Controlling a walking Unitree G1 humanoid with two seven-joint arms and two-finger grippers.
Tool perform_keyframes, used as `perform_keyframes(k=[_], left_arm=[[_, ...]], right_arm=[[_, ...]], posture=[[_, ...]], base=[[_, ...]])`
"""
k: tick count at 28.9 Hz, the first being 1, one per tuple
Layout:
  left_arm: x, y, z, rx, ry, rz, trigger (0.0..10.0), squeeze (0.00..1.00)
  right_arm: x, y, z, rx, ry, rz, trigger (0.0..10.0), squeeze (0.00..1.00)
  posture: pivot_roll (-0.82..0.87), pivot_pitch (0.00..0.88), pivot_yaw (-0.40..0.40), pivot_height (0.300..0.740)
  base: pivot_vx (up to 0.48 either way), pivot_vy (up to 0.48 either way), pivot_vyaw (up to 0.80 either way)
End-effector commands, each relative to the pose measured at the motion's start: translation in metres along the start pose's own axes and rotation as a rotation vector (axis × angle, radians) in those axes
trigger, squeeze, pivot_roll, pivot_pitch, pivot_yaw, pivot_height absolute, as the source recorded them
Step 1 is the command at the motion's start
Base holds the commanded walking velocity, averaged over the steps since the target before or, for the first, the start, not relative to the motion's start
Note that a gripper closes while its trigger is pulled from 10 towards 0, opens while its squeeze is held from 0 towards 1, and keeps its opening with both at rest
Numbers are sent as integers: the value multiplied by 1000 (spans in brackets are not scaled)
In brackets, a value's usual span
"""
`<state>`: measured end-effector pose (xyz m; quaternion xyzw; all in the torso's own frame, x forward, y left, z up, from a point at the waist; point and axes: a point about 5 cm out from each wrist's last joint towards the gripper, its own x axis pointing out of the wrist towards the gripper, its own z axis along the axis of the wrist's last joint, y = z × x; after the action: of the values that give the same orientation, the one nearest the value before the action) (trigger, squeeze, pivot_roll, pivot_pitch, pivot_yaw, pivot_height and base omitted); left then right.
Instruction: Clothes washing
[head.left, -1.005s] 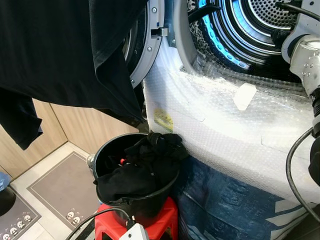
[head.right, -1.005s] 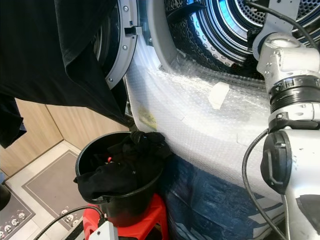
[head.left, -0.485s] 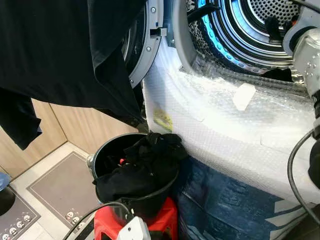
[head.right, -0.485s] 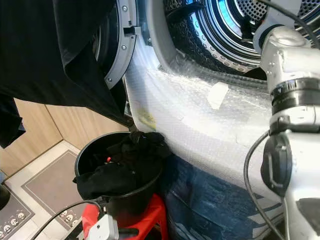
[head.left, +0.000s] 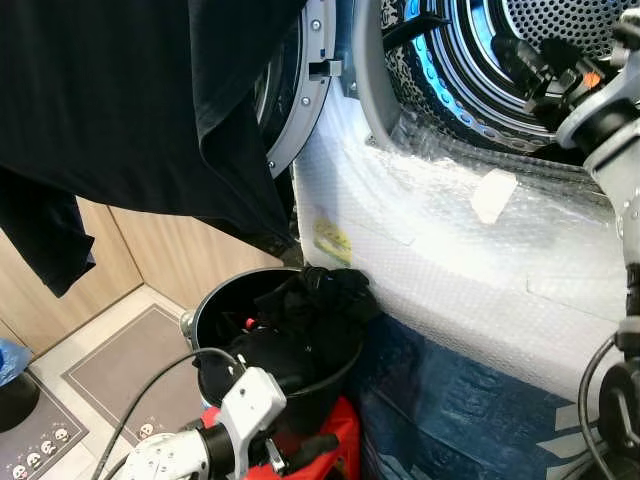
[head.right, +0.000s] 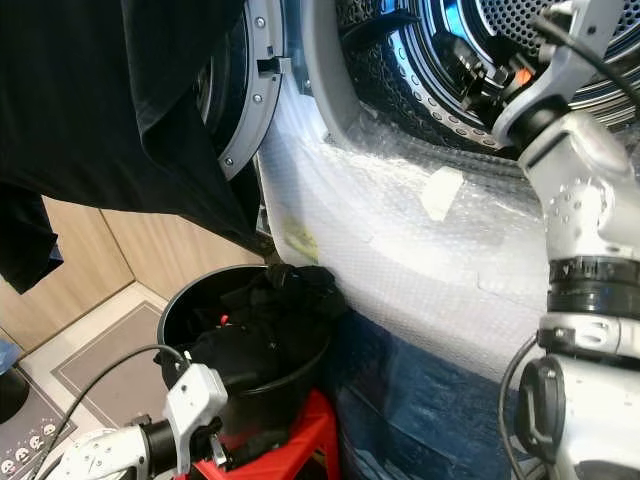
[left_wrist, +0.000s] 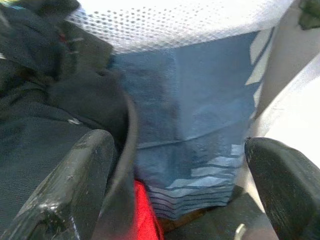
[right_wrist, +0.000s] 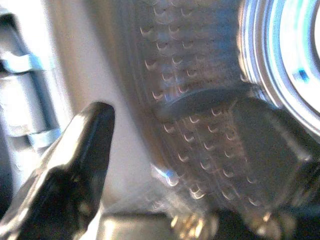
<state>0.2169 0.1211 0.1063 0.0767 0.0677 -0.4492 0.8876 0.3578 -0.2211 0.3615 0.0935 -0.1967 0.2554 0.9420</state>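
Right gripper (head.right: 470, 75) upper right inside washer drum (head.left: 560, 40), fingers apart, empty, left gripper (left_wrist: 175, 195) low at bucket (head.left: 205, 325) of dark clothes (head.left: 300, 330), jaws wide.

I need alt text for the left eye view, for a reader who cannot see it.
A black bucket full of dark clothes stands on a red stool before an open washing machine wrapped in bubble wrap. The right gripper reaches into the drum; the left gripper is low by the bucket. A black garment hangs at upper left.
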Motion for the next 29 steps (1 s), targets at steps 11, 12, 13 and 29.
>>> perform_keyframes(k=[11, 12, 13, 29], left_arm=[[4, 23, 6, 67, -50, 124, 10000, 0], [5, 25, 7, 69, -53, 129, 10000, 0], [5, 28, 8, 78, -60, 145, 10000, 0], [10, 62, 11, 131, -80, 220, 10000, 0]], right_arm=[[-49, 32, -1, 61, -131, 226, 10000, 0], [-53, 35, -3, 63, -131, 249, 10000, 0], [-60, 42, -5, 75, -135, 297, 10000, 0], [-117, 100, -51, 147, 122, 637, 10000, 0]], posture=[[-42, 4, 43, 740], [-42, 4, 43, 740], [-48, 4, 48, 740], [-79, 0, 57, 740]], base=[[0, 0, 0], [0, 0, 0], [0, 0, 0], [0, 0, 0]])
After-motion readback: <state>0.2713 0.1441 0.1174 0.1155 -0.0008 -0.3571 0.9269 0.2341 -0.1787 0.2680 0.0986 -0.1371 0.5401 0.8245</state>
